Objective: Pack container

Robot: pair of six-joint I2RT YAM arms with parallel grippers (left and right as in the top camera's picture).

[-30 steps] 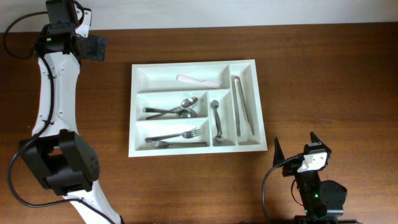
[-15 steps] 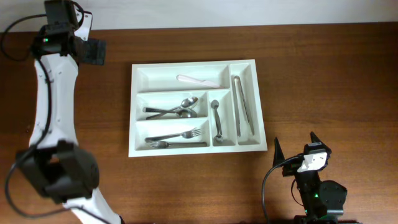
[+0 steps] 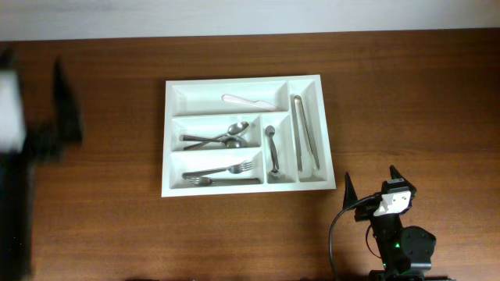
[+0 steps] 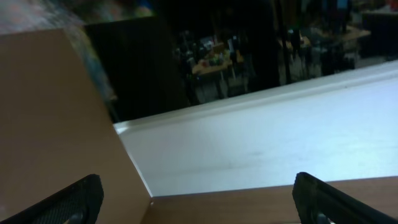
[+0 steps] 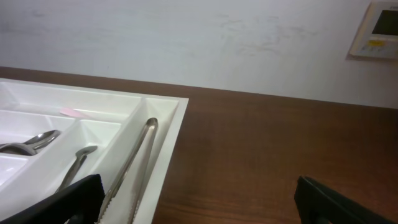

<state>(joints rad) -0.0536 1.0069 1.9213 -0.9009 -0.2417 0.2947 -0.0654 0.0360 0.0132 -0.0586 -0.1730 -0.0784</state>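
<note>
The container [image 3: 168,140], a large white cutlery tray, lies at the table's middle. It holds a white utensil [image 3: 248,101], spoons [image 3: 223,136], forks [image 3: 223,173], a single spoon [image 3: 272,152] and tongs [image 3: 305,140]. My right gripper [image 3: 373,181] is open and empty, in front of the tray's right corner. In the right wrist view the gripper [image 5: 199,208] faces the tray's rim [image 5: 171,134] and the tongs [image 5: 134,158]. My left arm [image 3: 47,125] is a blur at the far left. My left gripper [image 4: 199,205] is open and empty, facing the table's edge.
The wooden table [image 3: 414,101] stretches to the right of the tray. A white wall [image 5: 199,43] stands behind it, with a small wall panel [image 5: 378,28] at the right. The left wrist view shows a white surface [image 4: 280,137] and a dark room beyond.
My left arm has swung from the back left corner toward the front along the left edge and is now blurred. The right arm and the tray have not moved.
</note>
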